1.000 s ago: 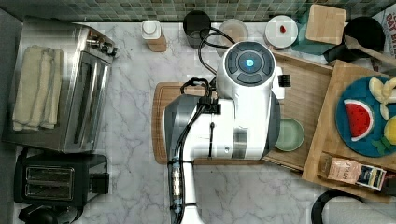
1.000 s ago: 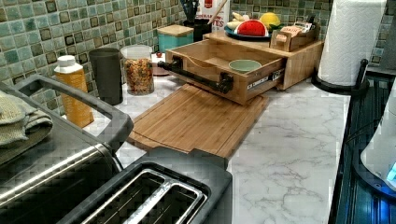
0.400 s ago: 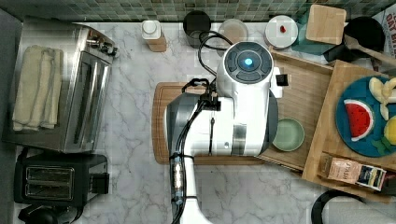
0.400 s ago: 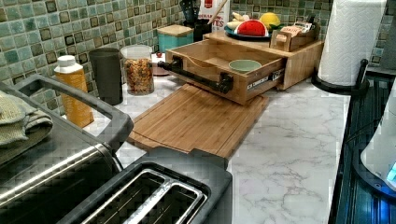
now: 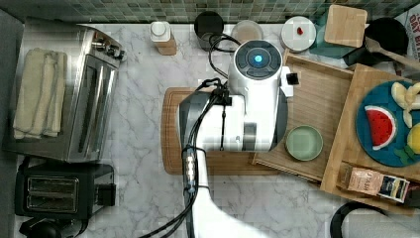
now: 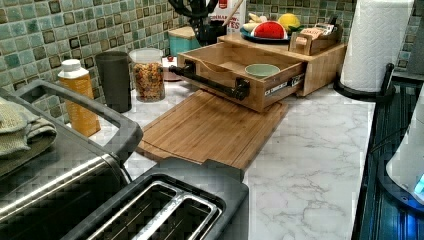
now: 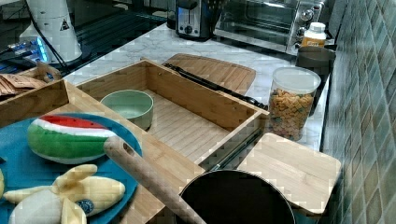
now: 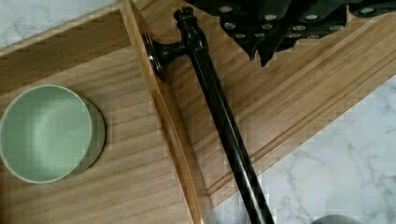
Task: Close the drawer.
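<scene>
The drawer (image 5: 317, 99) is a light-wood tray standing pulled out from its wooden cabinet (image 6: 325, 65), over the end of a cutting board (image 6: 210, 127). A black bar handle (image 6: 210, 82) runs along the drawer's front wall (image 8: 161, 116). A green bowl (image 5: 303, 143) sits inside near one corner (image 8: 44, 133). My white arm (image 5: 252, 99) hangs over the drawer's front in the top view. In the wrist view my gripper (image 8: 261, 53) hovers above the cutting board (image 8: 289, 93), just outside the handle (image 8: 219, 116), fingertips together and holding nothing.
A toaster oven (image 5: 89, 99) and toaster (image 5: 54, 191) stand at the top view's left. A cereal jar (image 6: 148, 75), black cup (image 6: 114, 75) and bottle (image 6: 77, 102) line the tiled wall. A fruit plate (image 5: 391, 124) tops the cabinet; a paper towel roll (image 6: 372, 45) stands beside it.
The arm has moved slightly lower. The drawer and bowl have not moved.
</scene>
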